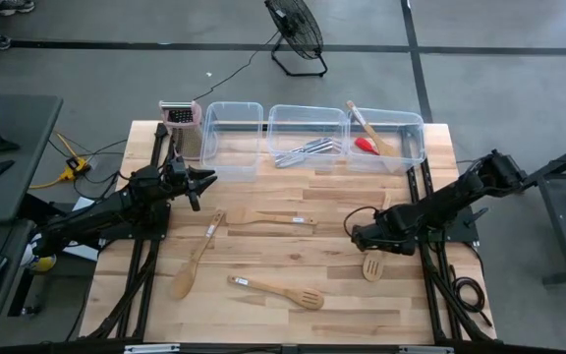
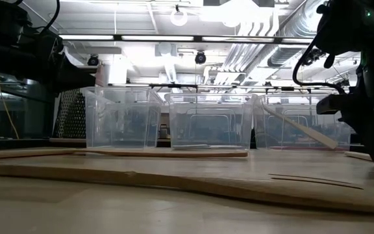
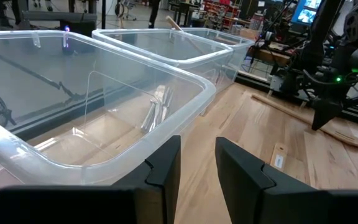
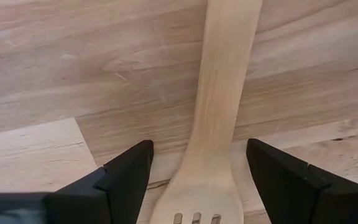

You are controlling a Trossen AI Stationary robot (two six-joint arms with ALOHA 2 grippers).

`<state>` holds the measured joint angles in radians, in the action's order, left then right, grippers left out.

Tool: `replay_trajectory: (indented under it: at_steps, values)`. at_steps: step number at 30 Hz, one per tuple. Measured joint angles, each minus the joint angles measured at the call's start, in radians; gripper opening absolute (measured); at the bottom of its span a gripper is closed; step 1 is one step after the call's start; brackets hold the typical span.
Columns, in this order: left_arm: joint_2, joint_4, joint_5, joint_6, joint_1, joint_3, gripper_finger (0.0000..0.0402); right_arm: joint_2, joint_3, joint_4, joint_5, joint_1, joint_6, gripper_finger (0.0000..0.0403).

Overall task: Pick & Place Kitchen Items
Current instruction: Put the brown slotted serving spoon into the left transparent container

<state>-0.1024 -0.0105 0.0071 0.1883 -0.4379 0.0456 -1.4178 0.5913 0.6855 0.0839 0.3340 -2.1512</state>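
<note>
1. The slotted wooden spatula (image 4: 211,124) lies flat on the table (image 1: 293,258) at its right side, near the right arm's base. In the high view its slotted head (image 1: 371,266) points toward the table's near edge, and its handle runs up and away under the right claw (image 1: 362,237).

2. From the right wrist view, the handle runs lengthwise straight down the middle of the gap. One dark finger (image 4: 120,171) stands on each side and neither touches the wood. The right claw is spread wide and holds nothing. The spatula's long axis crosses the line between the fingers, so I would judge that a squeeze with no further drop would catch the neck just above the slots.

3. The right arm is plainly the nearer one to this piece.

4. The left claw (image 3: 196,168) hovers at the table's far left by the first clear tub (image 1: 232,136). Its fingers are nearly together with a narrow gap, and nothing sits between them.

5. Other wooden utensils lie mid-table: a wooden spoon (image 1: 196,256) and a second slotted spatula (image 1: 278,291), both well apart from either claw.
</note>
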Motion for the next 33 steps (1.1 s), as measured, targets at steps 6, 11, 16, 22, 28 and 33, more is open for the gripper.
replay_trajectory:
  at_steps: [6,11,16,22,28,33]
  values:
    - [0.0,0.0,0.0,0.0,0.0,0.0,0.0101,-0.002,-0.001,-0.004,0.002,0.0,-0.002,0.0208]
    - [0.0,0.0,0.0,0.0,0.0,0.0,0.0101,-0.003,-0.001,-0.005,0.001,0.0,-0.001,0.0156]
    - [0.0,0.0,0.0,0.0,0.0,0.0,0.0101,-0.003,-0.001,-0.001,0.002,0.0,0.002,0.0122]
    - [0.0,0.0,0.0,0.0,0.0,0.0,0.0101,-0.003,-0.002,0.002,0.003,0.0,0.003,0.011]
    - [0.0,0.0,0.0,0.0,0.0,0.0,0.0101,-0.003,-0.003,0.005,0.004,0.0,0.006,0.0107]
    - [0.0,0.0,0.0,0.0,0.0,0.0,0.0101,-0.003,-0.003,0.005,0.004,0.0,0.015,0.01]
